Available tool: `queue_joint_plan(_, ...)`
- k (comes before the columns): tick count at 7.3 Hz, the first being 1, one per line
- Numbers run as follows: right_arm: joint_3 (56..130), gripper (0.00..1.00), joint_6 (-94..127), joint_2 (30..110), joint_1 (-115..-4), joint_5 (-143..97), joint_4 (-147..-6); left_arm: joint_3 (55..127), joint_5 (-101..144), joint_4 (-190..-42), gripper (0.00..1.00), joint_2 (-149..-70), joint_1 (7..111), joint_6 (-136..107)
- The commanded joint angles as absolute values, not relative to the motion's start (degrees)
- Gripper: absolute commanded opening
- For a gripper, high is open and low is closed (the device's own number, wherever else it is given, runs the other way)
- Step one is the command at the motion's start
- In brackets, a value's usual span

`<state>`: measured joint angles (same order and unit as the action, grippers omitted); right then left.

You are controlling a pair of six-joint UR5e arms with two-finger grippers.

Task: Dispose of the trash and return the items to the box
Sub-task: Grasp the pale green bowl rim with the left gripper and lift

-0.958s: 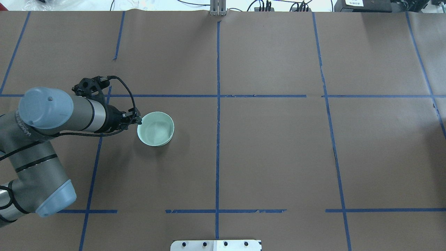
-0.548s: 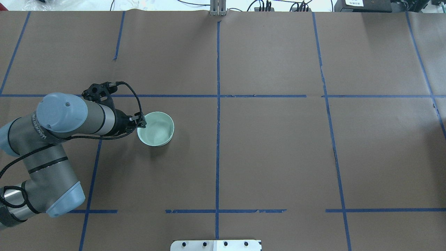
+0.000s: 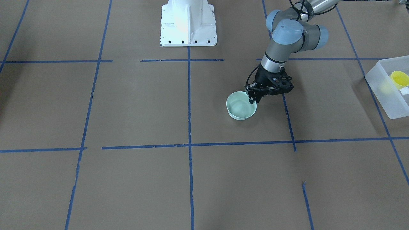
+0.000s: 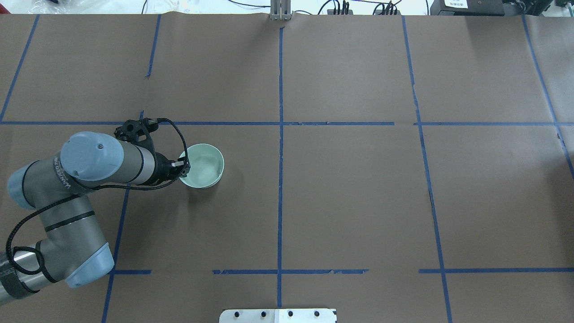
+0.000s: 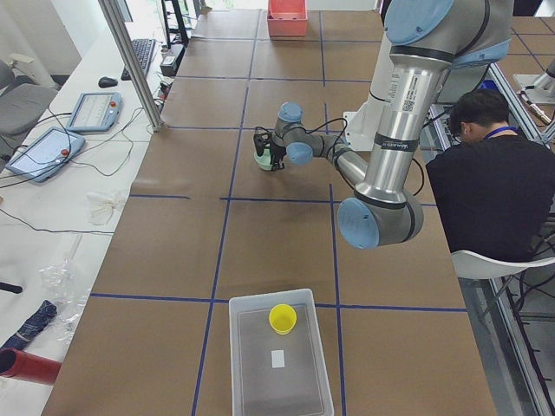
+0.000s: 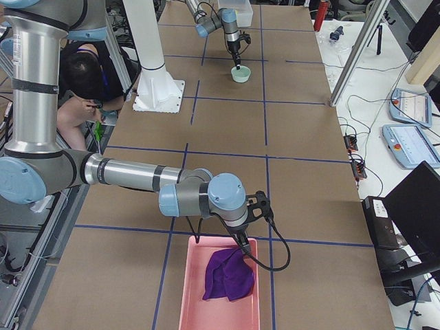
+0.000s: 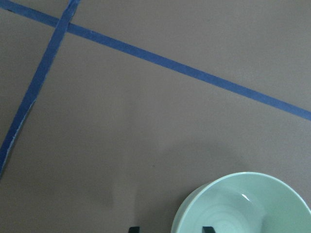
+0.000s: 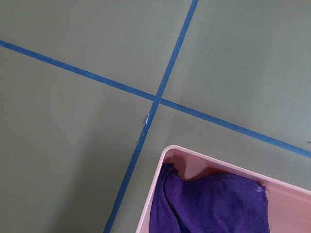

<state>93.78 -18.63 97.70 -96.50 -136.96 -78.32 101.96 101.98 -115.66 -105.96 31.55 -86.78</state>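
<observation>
A pale green bowl stands upright on the brown table; it also shows in the front view and the left wrist view. My left gripper is open at the bowl's left rim, with one finger inside and one outside the wall, also in the front view. The yellow cup lies inside the translucent box at the table's left end, far from the bowl; both show in the left view, cup and box. My right gripper hangs over a pink tray; I cannot tell if it is open.
The pink tray at the table's right end holds a purple cloth, also in the right wrist view. The robot's white base stands at the table's near edge. A seated operator is beside the robot.
My left arm has lowered the gripper at the bowl's left rim. The bowl has not moved.
</observation>
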Motion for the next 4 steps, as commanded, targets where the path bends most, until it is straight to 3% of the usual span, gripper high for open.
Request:
queue_joint_plan(1, 93.8, 1.00, -18.6, 97.7, -96.5, -137.0, -78.2, 105.4, 102.4, -115.2, 0.00, -105.1, 32.3, -83.7)
queue_joint_plan(3, 93.8, 1.00, -18.6, 97.8, -96.5, -136.9, -78.3, 113.2, 104.0, -114.4, 0.00, -98.6, 36.0, -73.9)
queue_joint_plan(4, 93.8, 1.00, -18.6, 97.8, -96.5, -136.9, -78.2, 115.6, 109.5, -112.7, 0.00, -96.6, 42.9, -66.4)
